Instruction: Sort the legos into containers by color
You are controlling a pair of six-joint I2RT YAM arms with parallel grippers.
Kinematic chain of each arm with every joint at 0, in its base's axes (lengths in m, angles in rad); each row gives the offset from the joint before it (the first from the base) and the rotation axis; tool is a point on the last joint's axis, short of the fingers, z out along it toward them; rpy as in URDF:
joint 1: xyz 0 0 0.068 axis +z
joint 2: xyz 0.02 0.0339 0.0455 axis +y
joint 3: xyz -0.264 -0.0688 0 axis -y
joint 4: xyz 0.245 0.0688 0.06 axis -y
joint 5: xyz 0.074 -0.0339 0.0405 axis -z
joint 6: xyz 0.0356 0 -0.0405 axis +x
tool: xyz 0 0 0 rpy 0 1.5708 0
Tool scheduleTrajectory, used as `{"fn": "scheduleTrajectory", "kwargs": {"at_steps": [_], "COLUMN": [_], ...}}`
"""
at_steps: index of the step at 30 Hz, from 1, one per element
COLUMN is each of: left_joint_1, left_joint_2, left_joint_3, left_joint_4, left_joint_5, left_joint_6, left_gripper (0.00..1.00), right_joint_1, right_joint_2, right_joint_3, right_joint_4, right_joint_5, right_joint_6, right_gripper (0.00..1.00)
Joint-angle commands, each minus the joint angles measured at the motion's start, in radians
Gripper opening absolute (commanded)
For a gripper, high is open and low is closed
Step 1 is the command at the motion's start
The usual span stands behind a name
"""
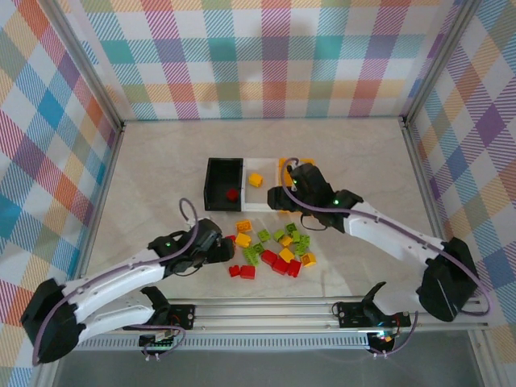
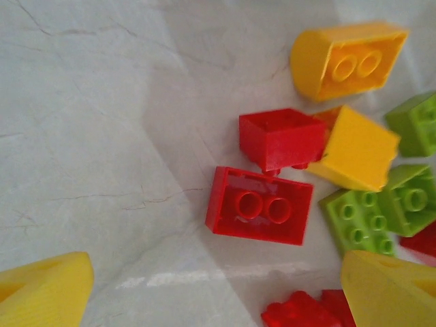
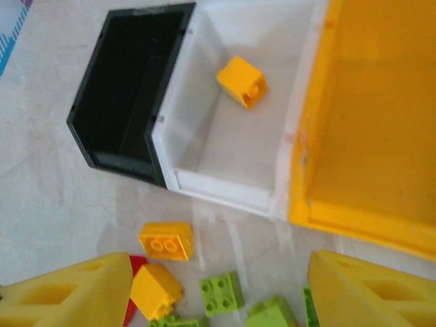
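The left gripper (image 2: 214, 276) is seen with its yellow fingers (image 2: 44, 293) spread wide, and nothing is clamped between them. A red two-stud brick (image 2: 259, 205) lies flat on the marbled table (image 2: 88, 136) just ahead of the gap, nearer the right finger than the left. Just beyond it a tipped red brick (image 2: 281, 138) is touched by a yellow block (image 2: 357, 150), and lime green bricks (image 2: 361, 218) are packed to the right.

The right gripper (image 3: 218, 286) is held with its jaws apart and empty, above the table just short of the bins' near rims. The white bin (image 3: 197, 109) stands ahead of the gap, with a single yellow brick (image 3: 242, 82) inside. The black bin (image 3: 129, 82) is set against its left wall and the orange-yellow bin (image 3: 368, 116) against its right. A loose yellow two-stud brick (image 3: 165, 240) and a green four-stud brick (image 3: 221, 293) lie below, near the left finger.

From above, one small red brick (image 1: 232, 194) is seen inside the black bin. The pile of legos (image 1: 270, 250) is spread on the table nearer the arm bases than the bins, with the left gripper at its left edge.
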Motion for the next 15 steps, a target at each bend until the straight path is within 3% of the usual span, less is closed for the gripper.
{"fn": "scheduleTrajectory", "kwargs": {"at_steps": [1,15], "left_joint_1": [-0.038,-0.099], "left_joint_2": [0.091,0.349], "left_joint_3": [0.064,0.099], "left_joint_4": [0.022,0.119], "left_joint_5": [-0.052,-0.119], "left_joint_6": [0.073,0.105], "left_gripper": [0.92,0.95], "right_joint_1": [0.005,0.005], "right_joint_2": [-0.056,-0.165], "right_joint_3": [-0.065,-0.138], "right_joint_4": [0.058,0.044], "right_joint_5": [-0.008,0.047], "right_joint_6": [0.051,0.073], "right_gripper": [0.70,0.71]}}
